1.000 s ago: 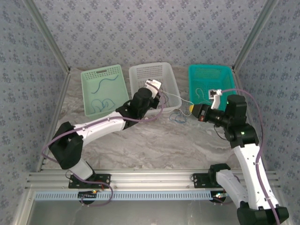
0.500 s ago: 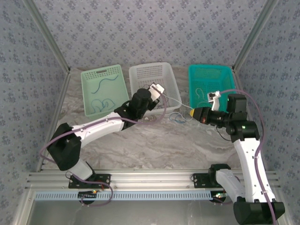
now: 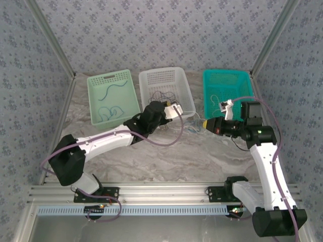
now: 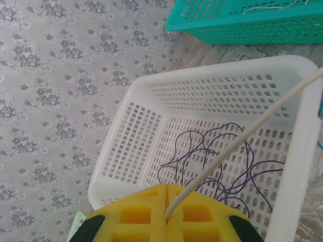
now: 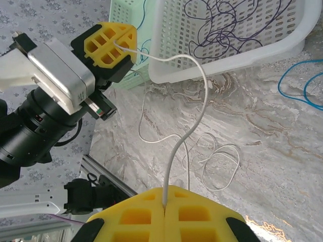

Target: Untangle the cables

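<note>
Clamped shut on white cable point(image 5: 198, 96) w/ left end effector point(image 4: 166, 204) & right end effector point(image 5: 165, 201); strung btwn them, slack looped on worktop point(image 5: 262, 166) by white basket point(image 5: 242, 55). Pull apart slow & level, lift clear of its rim, mind blue cable point(image 5: 303, 83) nearby.

Teal basket point(image 4: 242, 27) cropped at top edge, blue cable point(image 5: 288, 74) cut off right

A robotics lab test cell, for all the floral wallpaper point(image 3: 161, 30) on its panels. Bare aluminium frame posts point(image 3: 50, 38) brace the walls. Two robot arms point(image 3: 106, 138) (white, trailing loose purple wiring) are bolted to a slotted rail point(image 3: 151, 194) at the near edge of a marble-look counter point(image 3: 176, 161), which carries three plastic baskets point(image 3: 161, 72).
</note>
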